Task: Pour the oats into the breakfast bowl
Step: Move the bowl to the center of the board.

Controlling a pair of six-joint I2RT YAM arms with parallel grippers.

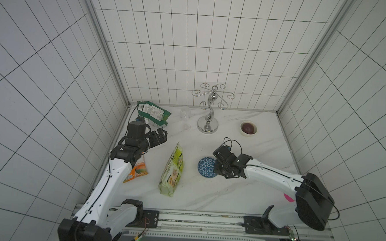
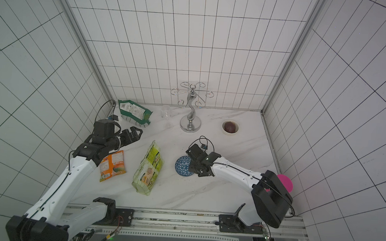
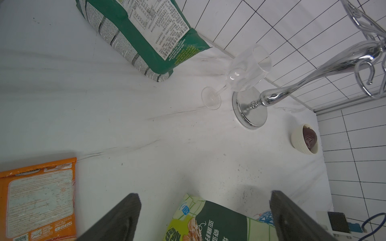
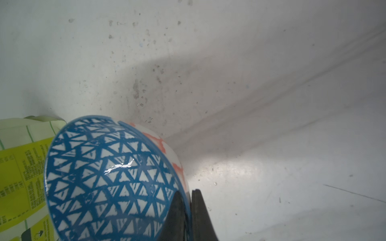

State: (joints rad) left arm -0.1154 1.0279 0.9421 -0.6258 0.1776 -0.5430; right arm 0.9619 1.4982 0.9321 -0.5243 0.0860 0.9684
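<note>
Nearest the front, the oats bag (image 1: 173, 170) lay lengthwise on the surface (image 1: 228, 196), an orange packet (image 1: 138, 171) to its left and the breakfast bowl (image 1: 204, 167) just to its right, blue triangle pattern facing up. The right gripper (image 4: 191, 193) was clamped narrowly on the bowl's rim, pinching the wall from both sides. Farther back the left gripper (image 3: 204, 197) hung spread wide and empty, short of a dark green bag (image 1: 152, 114), wine glass (image 1: 185, 118), chrome stand (image 1: 208, 119) and white bowl (image 3: 297, 140).

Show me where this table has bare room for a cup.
Barest: the front of the table, before the oats bag and blue bowl. Also the strip between the chrome rack and the oats bag. Crowded: back left, green bag, wine glass, left gripper.
</note>
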